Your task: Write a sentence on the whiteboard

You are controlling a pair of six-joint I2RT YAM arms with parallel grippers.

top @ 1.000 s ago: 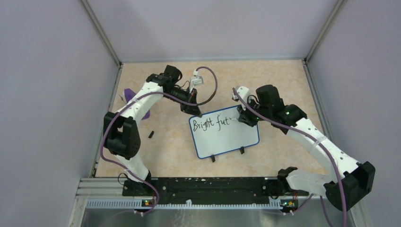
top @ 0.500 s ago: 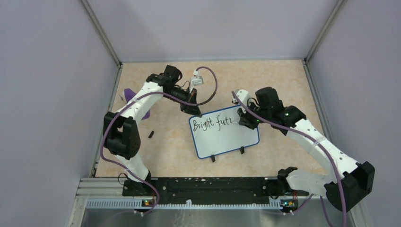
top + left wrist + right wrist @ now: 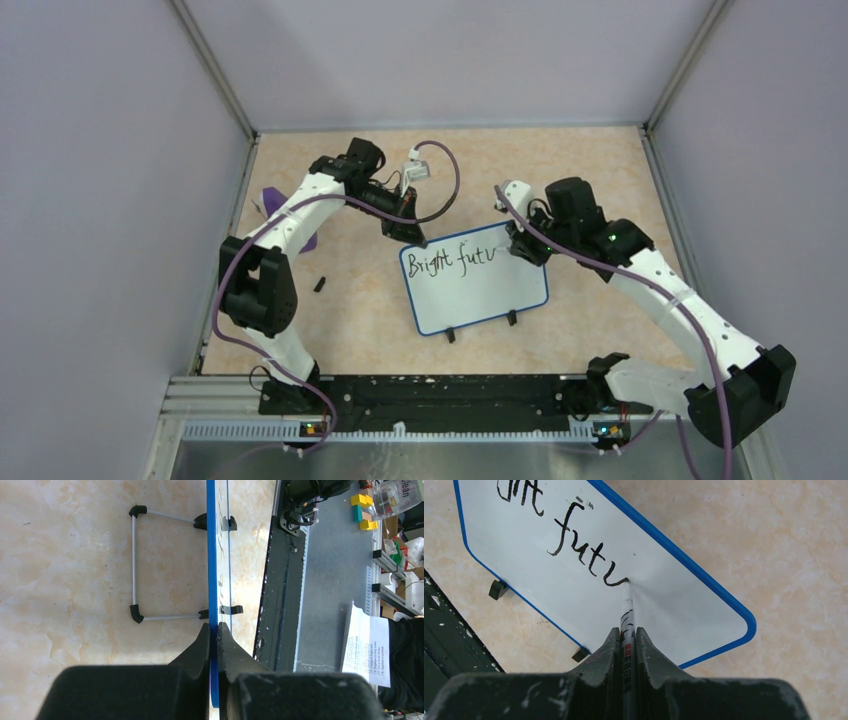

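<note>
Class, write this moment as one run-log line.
left tool: shut on rectangular blue-framed whiteboard edge | right tool: shut on white-barrelled marker | tip: touching board | black lettering: "Bright futu"

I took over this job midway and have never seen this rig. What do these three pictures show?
Two robot arms stand at the near edge of a table. The overhead picture shows both; the other two come from a camera on each wrist. The left end effector is shut on the blue-framed whiteboard's edge. The right end effector is shut on a marker, its tip on the board, ending the lettering "Bright futu". A purple piece and a small black piece lie at the left.
</note>
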